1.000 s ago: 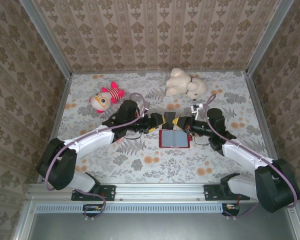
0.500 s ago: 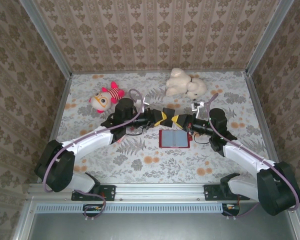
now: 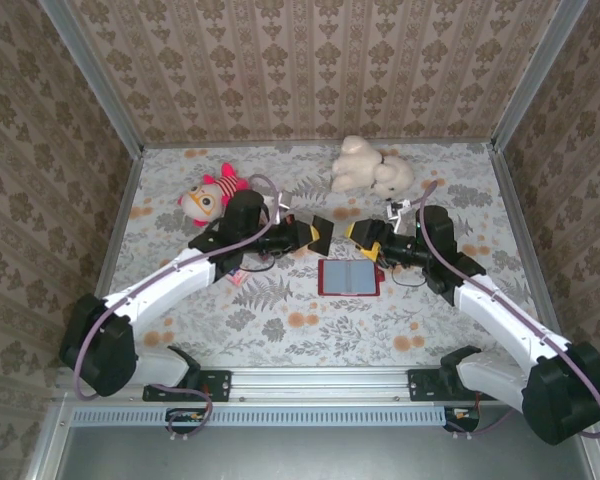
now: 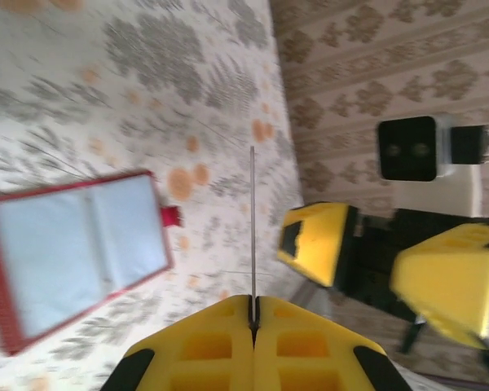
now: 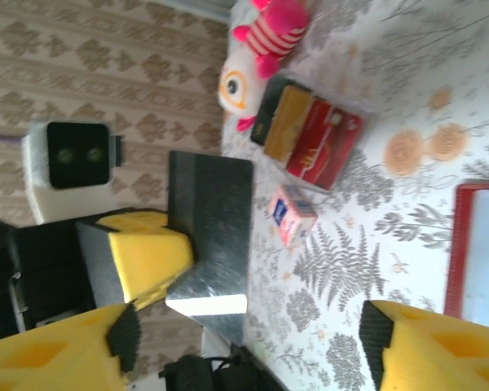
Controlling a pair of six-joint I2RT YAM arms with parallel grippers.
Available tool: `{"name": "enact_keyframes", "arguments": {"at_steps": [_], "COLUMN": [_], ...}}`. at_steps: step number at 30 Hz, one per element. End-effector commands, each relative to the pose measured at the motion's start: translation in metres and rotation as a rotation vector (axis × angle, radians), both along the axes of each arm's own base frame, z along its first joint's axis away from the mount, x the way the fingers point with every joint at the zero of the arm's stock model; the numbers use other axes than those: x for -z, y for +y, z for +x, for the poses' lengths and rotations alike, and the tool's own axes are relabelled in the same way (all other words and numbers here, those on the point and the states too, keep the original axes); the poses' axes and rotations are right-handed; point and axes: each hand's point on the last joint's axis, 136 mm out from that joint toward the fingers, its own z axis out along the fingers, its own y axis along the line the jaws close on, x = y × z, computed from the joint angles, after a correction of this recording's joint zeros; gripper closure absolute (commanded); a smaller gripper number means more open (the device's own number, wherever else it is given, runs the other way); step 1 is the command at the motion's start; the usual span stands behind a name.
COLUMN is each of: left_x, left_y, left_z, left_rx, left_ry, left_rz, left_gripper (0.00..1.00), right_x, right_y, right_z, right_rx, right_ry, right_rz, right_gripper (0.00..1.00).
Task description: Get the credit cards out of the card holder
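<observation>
The left gripper (image 4: 253,316) has its yellow jaws pressed together on a credit card (image 5: 209,224). The card is thin and dark grey: it stands edge-on from the fingertips in the left wrist view and shows its flat face in the right wrist view. The right gripper (image 3: 360,232) faces it from the right, close beside the card, with its jaws spread wide and nothing between them. Both hang above the middle of the floral table (image 3: 280,320). The card holder (image 3: 349,277) lies open and flat just near of the two grippers, grey-blue pockets facing up. At the far left sits a pink-and-white plush toy (image 3: 212,193). Near it lies a clear box (image 5: 310,134) with red and tan contents, and a small blue-and-red card (image 5: 292,213) lies just beside the box. A white plush toy (image 3: 370,167) rests at the far edge, right of centre
</observation>
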Motion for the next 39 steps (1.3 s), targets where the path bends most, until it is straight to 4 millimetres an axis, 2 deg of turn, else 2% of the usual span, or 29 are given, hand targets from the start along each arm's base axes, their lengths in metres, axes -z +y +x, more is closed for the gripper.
{"name": "enact_keyframes", "arguments": {"at_steps": [1,5,11,16,20,21,23,29,35,39], "left_x": [0.017,0.019,0.0,-0.011,-0.009,-0.007,-0.001,0.025,0.04,0.057], "left_y": [0.042,0.081,0.137,0.171,0.209,0.214,0.219,0.217,0.203,0.194], "left_z": [0.005,0.022,0.054,0.08,0.104,0.109,0.116,0.131,0.138,0.138], "left_rx": [-0.018,-0.023,-0.039,-0.075,-0.15,-0.155,-0.138,-0.044,0.037,0.108], "left_ry": [-0.106,-0.202,-0.386,-0.446,-0.435,-0.431,-0.432,-0.452,-0.474,-0.446], "left_rz": [0.257,0.432,0.673,0.723,0.787,0.779,0.741,0.691,0.655,0.685], "left_gripper": [1.0,1.0,1.0,1.0,1.0,1.0,1.0,1.0,1.0,1.0], "right_x": [0.025,0.03,0.04,0.048,0.051,0.061,0.063,0.075,0.081,0.082], "right_y": [-0.026,-0.029,-0.025,-0.02,-0.017,-0.015,-0.013,-0.007,0.003,0.006], "right_z": [-0.004,0.001,0.022,0.038,0.044,0.046,0.047,0.053,0.056,0.056], "right_rx": [0.054,0.021,0.033,0.035,0.02,0.009,0.003,-0.008,-0.034,-0.034], "right_ry": [0.065,0.095,0.137,0.157,0.164,0.189,0.197,0.229,0.266,0.276], "right_rz": [-0.243,-0.332,-0.358,-0.372,-0.378,-0.387,-0.386,-0.361,-0.318,-0.303], "right_gripper": [0.14,0.07,0.0,0.0,0.0,0.0,0.0,0.0,0.0,0.0]}}
